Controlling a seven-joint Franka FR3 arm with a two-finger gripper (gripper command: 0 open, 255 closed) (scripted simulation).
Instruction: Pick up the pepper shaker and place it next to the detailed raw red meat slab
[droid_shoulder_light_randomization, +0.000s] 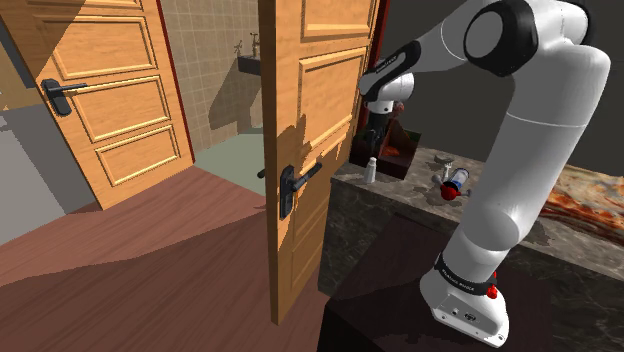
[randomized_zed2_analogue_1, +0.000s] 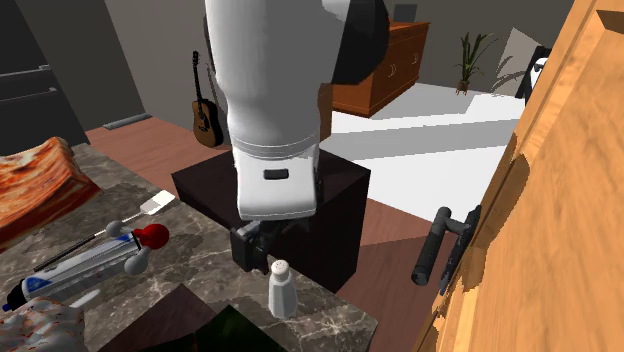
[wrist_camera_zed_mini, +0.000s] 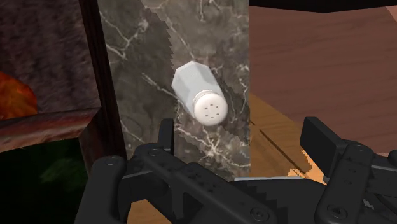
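One small white pepper shaker (wrist_camera_zed_mini: 200, 95) is standing upright on the marble counter (wrist_camera_zed_mini: 149, 44), just below and ahead of the black gripper (wrist_camera_zed_mini: 240, 137), which is hovering with its fingers spread wide and touching nothing. The shaker is sitting nearer one finger than the other and close to the counter's edge, so a stray bump is risking a tumble to the floor. It is looking light, rigid and smooth-sided, probably slippery. The faceted body below the perforated cap is offering the surest hold. Just beside the gripper, a dark box (wrist_camera_zed_mini: 57, 121) is crowding one flank. Well apart from the gripper, across the counter past a red-bulbed utensil (randomized_zed2_analogue_1: 100, 262), the red meat slab (randomized_zed2_analogue_1: 35, 185) is lying.
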